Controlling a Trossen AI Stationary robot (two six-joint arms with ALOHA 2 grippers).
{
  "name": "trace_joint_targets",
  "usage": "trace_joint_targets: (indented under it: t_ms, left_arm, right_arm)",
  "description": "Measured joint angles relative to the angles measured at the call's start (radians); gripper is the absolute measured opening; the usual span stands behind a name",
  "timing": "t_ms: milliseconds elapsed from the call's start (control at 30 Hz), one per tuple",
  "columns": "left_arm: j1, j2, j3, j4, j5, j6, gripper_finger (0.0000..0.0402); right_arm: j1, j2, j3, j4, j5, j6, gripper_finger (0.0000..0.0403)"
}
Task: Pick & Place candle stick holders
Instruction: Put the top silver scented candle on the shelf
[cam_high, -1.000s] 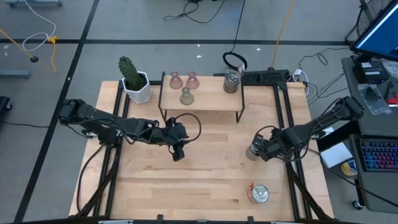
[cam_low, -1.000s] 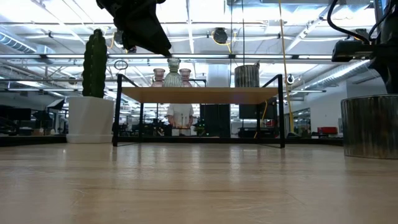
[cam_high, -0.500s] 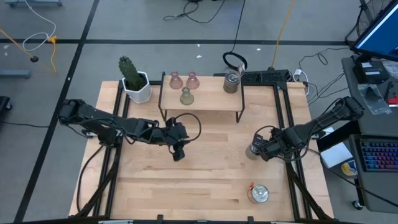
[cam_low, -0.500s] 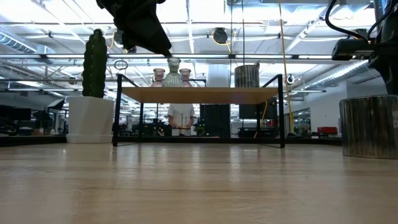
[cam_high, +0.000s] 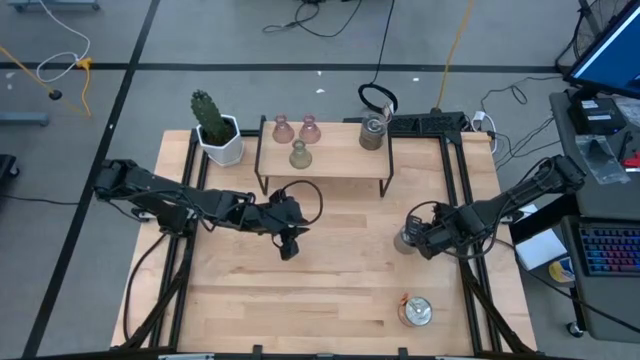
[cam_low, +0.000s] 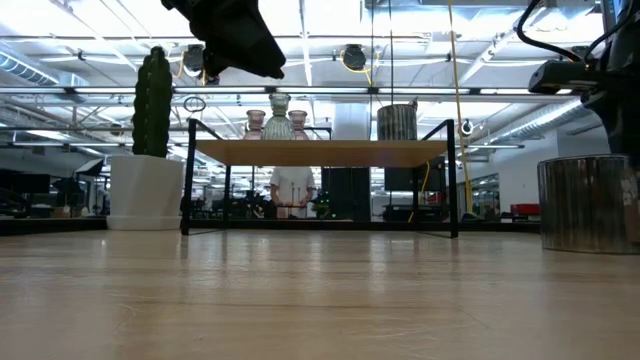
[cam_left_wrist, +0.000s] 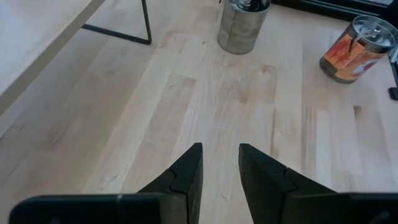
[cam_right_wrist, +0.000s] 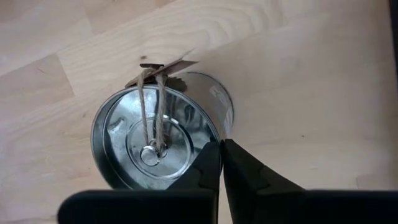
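Overhead, ceiling lights (cam_low: 90, 25) above wooden table (cam_high: 340, 270).

A pale wooden table (cam_high: 330, 285) is carrying a small black-legged shelf (cam_high: 330, 165), a white-potted cactus (cam_high: 214, 127) beside it at the back left, and two silver holders, one near the right side (cam_high: 406, 241) and one standing toward the front right (cam_high: 416, 311). The shelf is bearing two pink glass holders (cam_high: 283, 128) (cam_high: 309, 128), an olive-green one (cam_high: 299, 154) in front of them, and a third silver holder (cam_high: 373, 133) at its right end.

silver holder (cam_low: 590, 203): cut by right edge | left gripper (cam_low: 240, 35): cut by top edge
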Motion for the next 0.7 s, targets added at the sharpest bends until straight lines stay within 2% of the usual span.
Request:
trace_joint_targets:
  t_ms: [700]
  left_arm:
    - [0.000,0.000,0.000,0.166,-0.003,0.009,0.0104]
  right_arm:
    - [-0.002,-0.002,0.017,0.028,0.014,-0.077,0.0000]
